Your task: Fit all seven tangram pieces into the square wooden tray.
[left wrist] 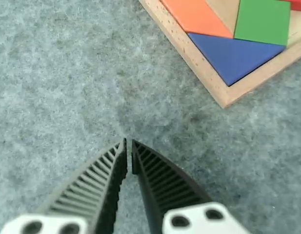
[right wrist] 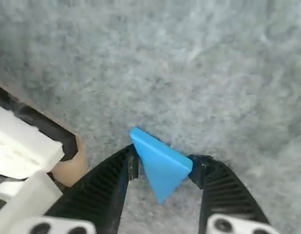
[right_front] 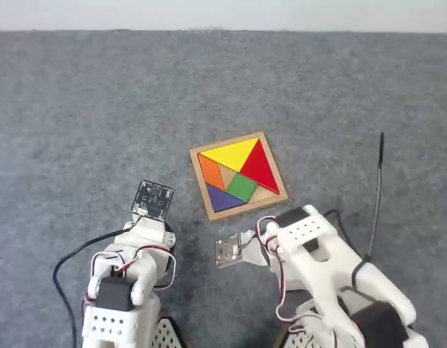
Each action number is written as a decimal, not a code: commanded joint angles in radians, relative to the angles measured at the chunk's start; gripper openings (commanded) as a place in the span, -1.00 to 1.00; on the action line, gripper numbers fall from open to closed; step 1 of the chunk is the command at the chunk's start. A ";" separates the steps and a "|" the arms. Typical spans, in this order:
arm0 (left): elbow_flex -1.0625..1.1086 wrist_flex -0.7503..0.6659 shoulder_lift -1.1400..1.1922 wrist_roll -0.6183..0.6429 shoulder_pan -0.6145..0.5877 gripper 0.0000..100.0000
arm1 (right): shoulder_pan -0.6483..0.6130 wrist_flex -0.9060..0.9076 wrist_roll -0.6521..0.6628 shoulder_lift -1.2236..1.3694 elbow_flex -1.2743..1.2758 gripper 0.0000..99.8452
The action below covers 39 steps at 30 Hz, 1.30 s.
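1. Right pincer [right wrist: 164,165] pinched the blue triangle [right wrist: 159,155] over the worktop [right_front: 100,109], beside the tray [left wrist: 189,51].
2. Left pincer [left wrist: 129,146] was pressed together, empty.
3. Piece judged light, stiff and smooth; hold by opposite edges.

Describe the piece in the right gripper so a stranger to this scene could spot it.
Find the square wooden tray on the grey carpet; the right gripper sits off it, over bare carpet. Clamped between its black jaws is a small triangle, light blue, paler than the dark blue triangle in the tray.
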 commanded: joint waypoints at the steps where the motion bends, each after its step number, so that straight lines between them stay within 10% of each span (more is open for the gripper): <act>1: -0.010 0.003 -0.018 -0.003 -0.005 -0.96 | 0.044 -0.028 -0.029 0.016 -0.091 -0.58; 30: -0.010 0.003 -0.018 -0.003 -0.005 -0.96 | 0.113 0.223 0.048 0.038 -0.657 -0.70; 39: -0.010 0.003 -0.018 -0.003 -0.005 -0.96 | 0.117 0.231 0.071 0.432 -1.002 -0.70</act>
